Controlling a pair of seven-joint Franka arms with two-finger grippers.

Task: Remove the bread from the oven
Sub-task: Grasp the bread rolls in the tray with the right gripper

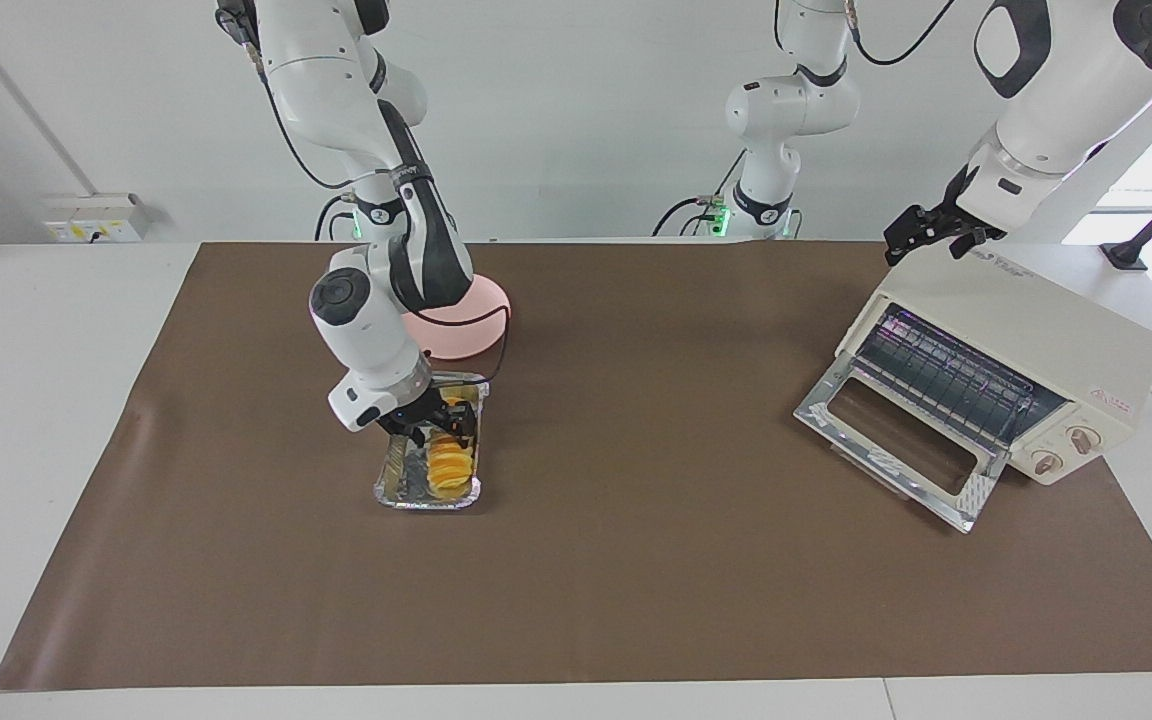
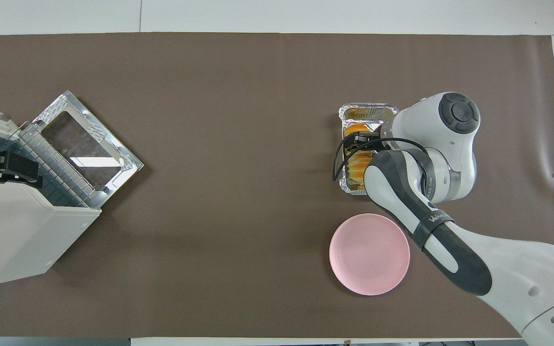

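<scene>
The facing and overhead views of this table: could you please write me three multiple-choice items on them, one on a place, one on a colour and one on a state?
1. Where does the bread lie?
A. in the foil tray
B. on the plate
C. on the oven rack

2. What colour is the plate?
A. blue
B. pink
C. green

3. How is the door of the oven?
A. shut
B. taken off
C. folded down open

Answers:
1. A: the loaf sits in the crinkled tray, with the right claw down at it.
2. B: the round plate beside the tray is pink.
3. C: the glass door hangs down in front of the bare rack, while the left claw waits at the oven's top.
</scene>
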